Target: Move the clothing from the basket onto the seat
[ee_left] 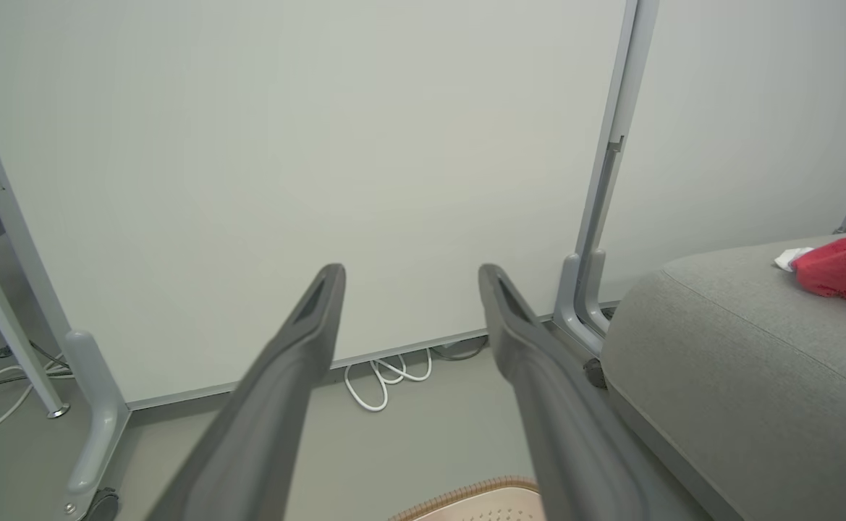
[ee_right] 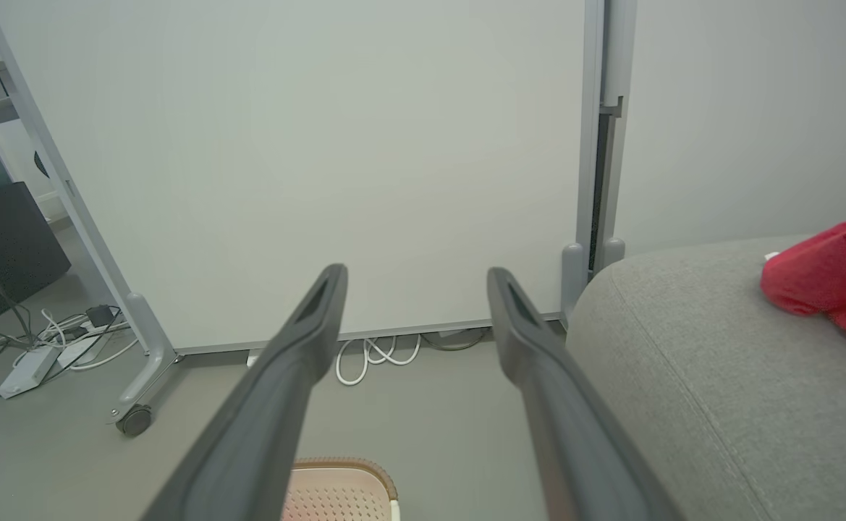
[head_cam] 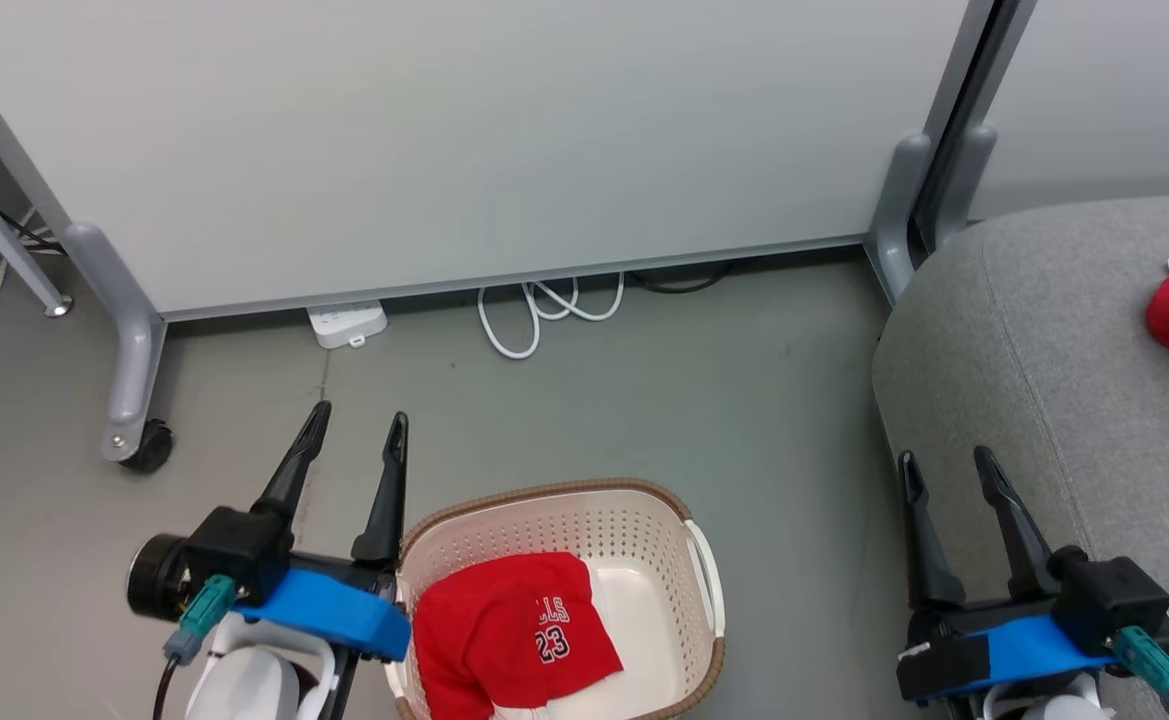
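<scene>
We hold our left gripper (head_cam: 360, 412) and right gripper (head_cam: 945, 455) near, jaws spread wide, empty, pointing far.

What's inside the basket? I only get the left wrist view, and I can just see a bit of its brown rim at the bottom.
Observer: A red shirt with a white 23 on it lies in the basket, towards its left side.
Operator: Where's the other gripper?
Observer: In the head view, the right gripper is by the edge of the sofa. It is open and holds nothing.
Operator: Is my gripper over the shirt?
Observer: No. The left gripper is open, its base is beside the basket's left rim, and its fingers point past the basket towards the panel.
</scene>
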